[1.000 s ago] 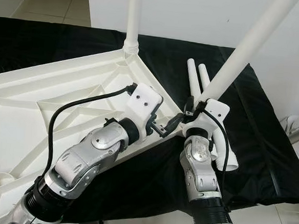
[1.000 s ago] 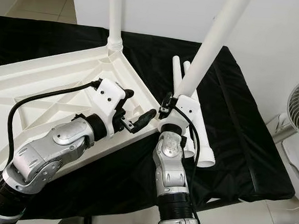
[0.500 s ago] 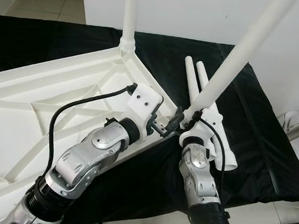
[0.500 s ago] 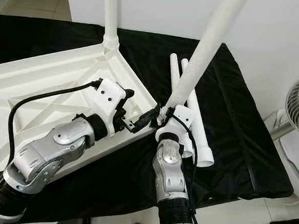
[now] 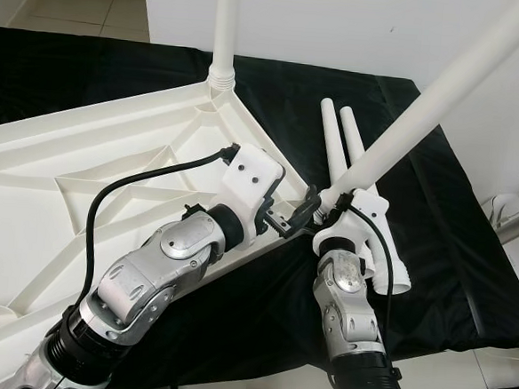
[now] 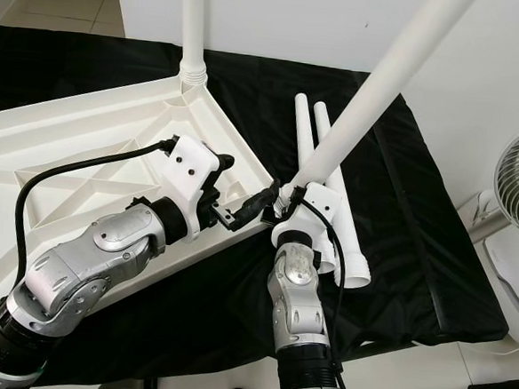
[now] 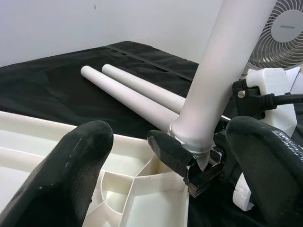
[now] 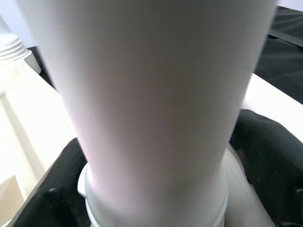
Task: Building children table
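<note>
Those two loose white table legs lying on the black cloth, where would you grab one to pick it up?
Probably mid-shaft on the outer spare leg, coming down from above with the fingers across its width. It lies flat, round and smooth, close beside its twin, so the outer side offers more room.

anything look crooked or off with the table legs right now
Yes. The leg held by the right gripper leans steeply over the tabletop's near corner, while the fitted leg at the far corner stands upright. Two spare legs lie on the black cloth. The left gripper hovers open beside the corner.
</note>
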You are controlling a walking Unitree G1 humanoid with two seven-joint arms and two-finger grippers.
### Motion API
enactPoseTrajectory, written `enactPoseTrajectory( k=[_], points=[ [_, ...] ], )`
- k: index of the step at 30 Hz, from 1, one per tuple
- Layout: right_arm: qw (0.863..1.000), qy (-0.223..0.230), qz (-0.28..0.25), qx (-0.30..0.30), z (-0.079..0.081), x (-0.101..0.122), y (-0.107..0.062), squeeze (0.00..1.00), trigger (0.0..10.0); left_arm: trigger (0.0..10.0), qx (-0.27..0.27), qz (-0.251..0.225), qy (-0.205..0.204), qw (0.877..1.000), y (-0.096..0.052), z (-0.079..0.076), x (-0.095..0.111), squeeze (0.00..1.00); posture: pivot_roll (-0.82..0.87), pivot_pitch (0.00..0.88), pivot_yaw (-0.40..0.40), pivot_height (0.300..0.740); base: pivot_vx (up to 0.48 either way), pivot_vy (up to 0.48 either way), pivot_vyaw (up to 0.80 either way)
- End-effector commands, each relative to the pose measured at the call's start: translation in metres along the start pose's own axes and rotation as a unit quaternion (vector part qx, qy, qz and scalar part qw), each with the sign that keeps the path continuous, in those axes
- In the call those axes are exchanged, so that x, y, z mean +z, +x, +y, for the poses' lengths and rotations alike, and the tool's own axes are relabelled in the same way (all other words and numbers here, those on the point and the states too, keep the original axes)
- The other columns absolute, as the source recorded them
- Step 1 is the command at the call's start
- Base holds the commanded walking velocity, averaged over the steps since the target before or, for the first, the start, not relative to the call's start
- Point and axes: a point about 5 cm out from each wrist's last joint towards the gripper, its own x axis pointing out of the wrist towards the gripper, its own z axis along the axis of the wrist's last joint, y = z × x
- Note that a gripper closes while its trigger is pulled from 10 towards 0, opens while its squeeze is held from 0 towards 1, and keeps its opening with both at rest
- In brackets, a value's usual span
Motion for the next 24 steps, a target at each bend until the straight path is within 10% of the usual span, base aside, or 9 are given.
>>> enactPoseTrajectory(
  k=[1, 13, 14, 15, 16, 24],
  points=[
    [1.0, -0.007, -0.008, -0.001, -0.009, 0.001, 0.002, 0.0, 10.0, 10.0, -0.06, 0.0, 0.003, 0.998, 0.001, -0.01, -0.001, 0.0, 0.1, 0.172, -0.08, 0.74, 0.0, 0.0, 0.0],
    [0.988, -0.013, -0.147, 0.05, -0.017, 0.061, 0.016, 0.0, 10.0, 10.0, -0.061, -0.001, 0.003, 0.998, 0.001, -0.01, -0.001, 0.0, 0.1, 0.159, -0.08, 0.74, 0.0, 0.0, 0.0],
    [0.979, -0.004, -0.192, 0.074, -0.017, 0.084, 0.018, 0.0, 4.6, 10.0, -0.06, -0.001, 0.004, 0.998, 0.002, -0.01, -0.001, 0.0, 0.1, 0.152, -0.079, 0.74, 0.0, 0.0, 0.0],
    [0.979, -0.004, -0.192, 0.074, -0.017, 0.084, 0.018, 0.0, 4.6, 10.0, -0.06, -0.001, 0.004, 0.998, 0.002, -0.01, -0.001, 0.0, 0.1, 0.152, -0.079, 0.74, 0.0, 0.0, 0.0],
    [0.973, -0.001, -0.213, 0.088, -0.017, 0.096, 0.02, 0.0, 0.0, 10.0, -0.06, -0.002, 0.003, 0.998, 0.002, -0.01, -0.001, 0.0, 0.1, 0.152, -0.079, 0.74, 0.0, 0.0, 0.0],
    [0.973, -0.013, -0.208, 0.1, -0.021, 0.093, 0.024, 0.0, 0.0, 10.0, -0.058, -0.007, 0.003, 0.998, 0.004, -0.01, 0.001, 0.0, 0.09, 0.156, -0.084, 0.74, 0.0, 0.0, 0.0]
  ],
)
